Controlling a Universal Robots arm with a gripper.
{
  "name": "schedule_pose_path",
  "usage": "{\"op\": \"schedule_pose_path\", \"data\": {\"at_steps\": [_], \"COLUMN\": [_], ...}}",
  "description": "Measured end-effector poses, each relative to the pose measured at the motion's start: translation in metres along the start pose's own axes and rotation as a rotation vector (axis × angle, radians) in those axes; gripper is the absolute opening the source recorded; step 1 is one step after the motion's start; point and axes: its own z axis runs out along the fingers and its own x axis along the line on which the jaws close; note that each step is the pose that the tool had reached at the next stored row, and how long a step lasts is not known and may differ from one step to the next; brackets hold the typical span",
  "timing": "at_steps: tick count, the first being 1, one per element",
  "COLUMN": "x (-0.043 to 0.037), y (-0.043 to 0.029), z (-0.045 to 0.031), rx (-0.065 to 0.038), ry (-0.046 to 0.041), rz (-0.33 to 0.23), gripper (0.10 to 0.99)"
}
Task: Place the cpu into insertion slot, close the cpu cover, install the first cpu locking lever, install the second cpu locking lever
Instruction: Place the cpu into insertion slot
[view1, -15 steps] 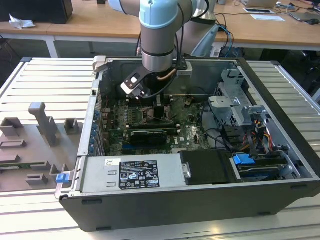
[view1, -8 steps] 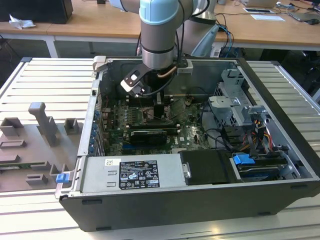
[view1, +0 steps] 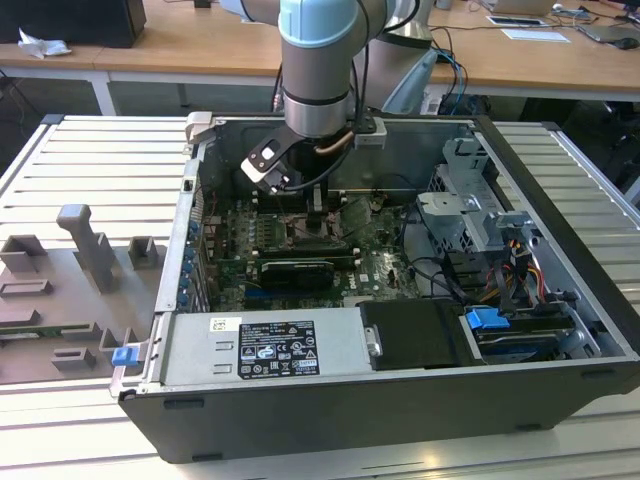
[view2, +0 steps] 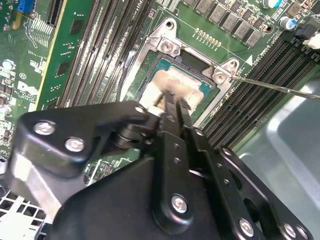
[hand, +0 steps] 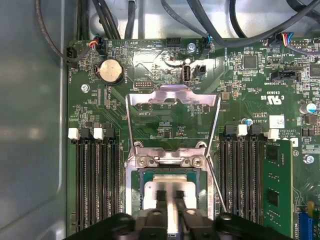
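Observation:
The cpu (hand: 151, 191) (view2: 172, 80), a pale silver square chip, lies flat in the insertion slot (hand: 136, 192) on the green motherboard. My gripper (hand: 170, 196) (view2: 176, 103) sits directly over the chip's middle, its two black fingertips close together and touching or nearly touching the chip's top, gripping nothing. The cpu cover (hand: 172, 95), a silvery frame with a square window, is swung open and stands away from the slot on its hinge. A thin wire locking lever (hand: 215, 185) (view2: 280, 87) sticks up free beside the slot. In the exterior view my gripper (view1: 318, 208) reaches down into the open computer case.
Black memory slots (hand: 92, 185) flank the socket on both sides, one with a green module (hand: 276, 185). Cables (hand: 220, 30) run past the board's edge. The case (view1: 560, 170) holds a drive cage and a power supply (view1: 270, 345). Grey fixtures (view1: 90, 250) stand on the slatted table.

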Motion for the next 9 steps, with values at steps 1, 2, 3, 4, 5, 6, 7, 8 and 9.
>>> {"op": "schedule_pose_path", "data": {"at_steps": [1,2,3,4,5,6,7,8,9], "x": [0.0000,0.0000,0.0000,0.0001,0.0000,0.0001,0.0001,0.0001,0.0001], "y": [0.0000,0.0000,0.0000,0.0001,0.0001,0.0001,0.0001,0.0001,0.0002], "z": [-0.0002,-0.0009,-0.0012,-0.0015,-0.0019,-0.0022,-0.0025,-0.0029,-0.0032], "rx": [0.000,0.000,0.000,0.000,0.000,0.000,0.000,0.000,0.000], "ry": [0.0000,-0.0002,-0.0002,0.0001,-0.0001,0.0000,0.0000,0.0000,0.0001], "rz": [0.000,0.000,0.000,0.000,0.000,0.000,0.000,0.000,0.000], "gripper": [0.106,0.106,0.106,0.106,0.106,0.106,0.106,0.106,0.106]}}
